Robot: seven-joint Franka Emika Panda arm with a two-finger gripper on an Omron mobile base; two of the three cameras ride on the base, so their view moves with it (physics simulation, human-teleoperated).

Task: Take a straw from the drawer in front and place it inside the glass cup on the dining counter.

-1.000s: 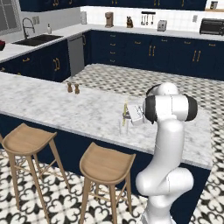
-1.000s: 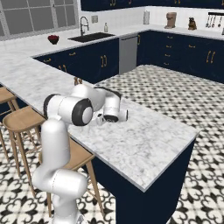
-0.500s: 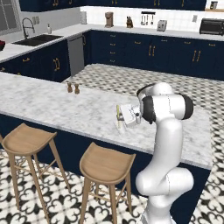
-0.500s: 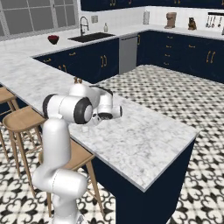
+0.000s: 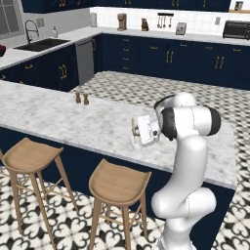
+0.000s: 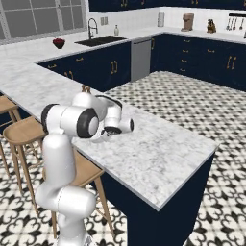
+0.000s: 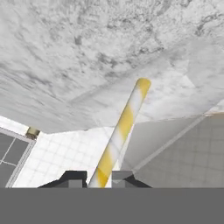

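Note:
The straw (image 7: pixel 120 131), striped yellow and white, rises at a slant from between my two fingertips (image 7: pixel 72 177). My gripper (image 7: pixel 99 177) is shut on the straw's middle. From the left base view the straw (image 5: pixel 133 131) stands nearly upright just above the dining counter (image 5: pixel 73 117), with my gripper (image 5: pixel 138 131) reaching in from its right. The right base view has my hand (image 6: pixel 117 127) low over the dining counter (image 6: pixel 158 158), behind the arm's elbow. The glass cup is too faint against the marble to tell apart. The drawer is out of view.
Two small brown shakers (image 5: pixel 81 98) stand on the marble to the left of my hand. Wooden stools (image 5: pixel 119 183) (image 5: pixel 29 156) sit along the counter's near side. The counter's end edge (image 6: pixel 211 149) lies to the right.
My hand has carried the straw a little to the left along the counter and slightly lower. The base has not moved.

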